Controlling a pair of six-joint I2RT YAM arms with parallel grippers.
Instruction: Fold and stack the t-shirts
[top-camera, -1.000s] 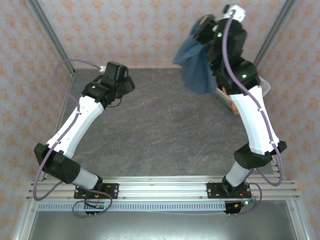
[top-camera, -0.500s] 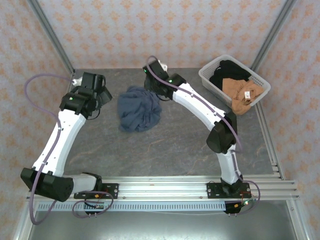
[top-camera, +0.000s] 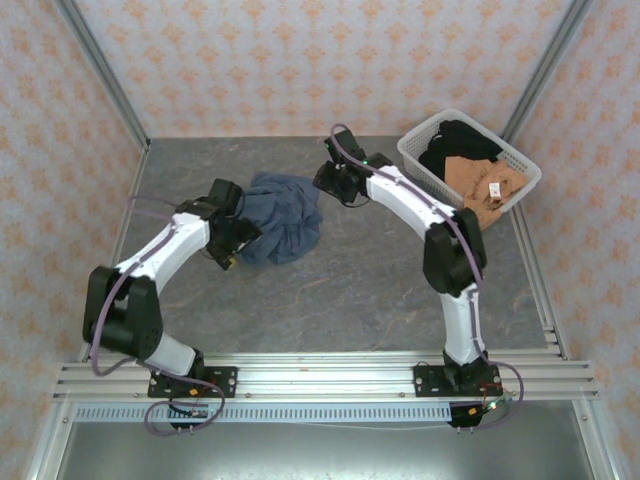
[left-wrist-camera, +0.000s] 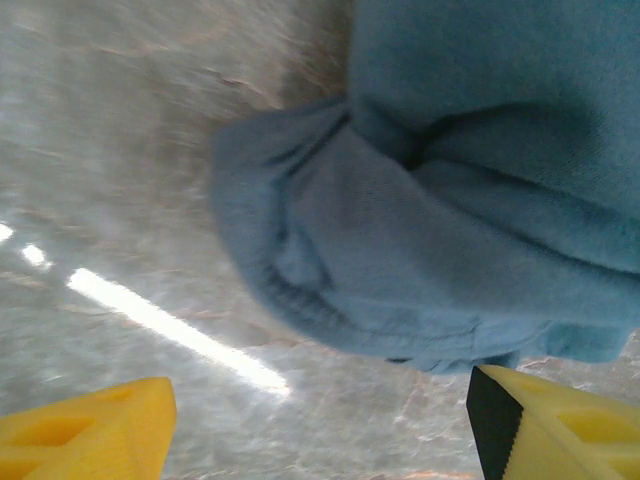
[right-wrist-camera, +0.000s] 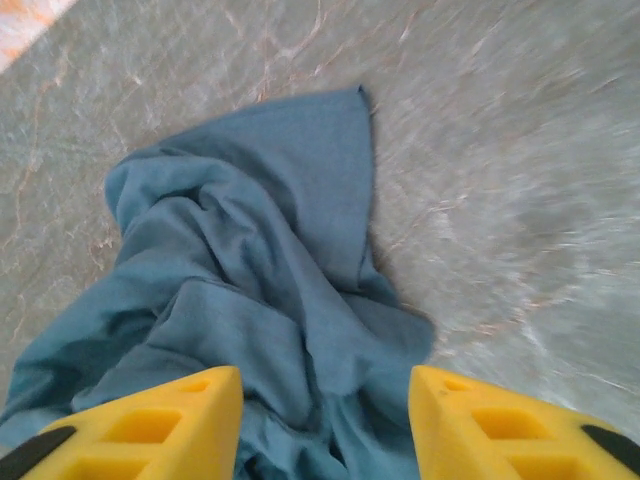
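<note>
L gripper (top-camera: 232, 243): jaws spread, empty, at left edge of blue tee (top-camera: 285, 220).
blue tee: crumpled heap, mid-table, betw. both grippers.
R gripper (top-camera: 338, 182): jaws apart, nothing pinched, over the heap's right side.
basket (top-camera: 408, 150): far right; tan tee (top-camera: 478, 178), black tee (top-camera: 460, 138) inside.
risk: pinching bunched layers instead of a hem, so the blue tee lifts wadded and won't spread flat.

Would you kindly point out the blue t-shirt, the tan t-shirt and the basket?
blue t-shirt (top-camera: 284, 216): top view, middle of the crumpled heap.
tan t-shirt (top-camera: 466, 178): top view, middle of its cloth.
basket (top-camera: 412, 158): top view, left wall.
</note>
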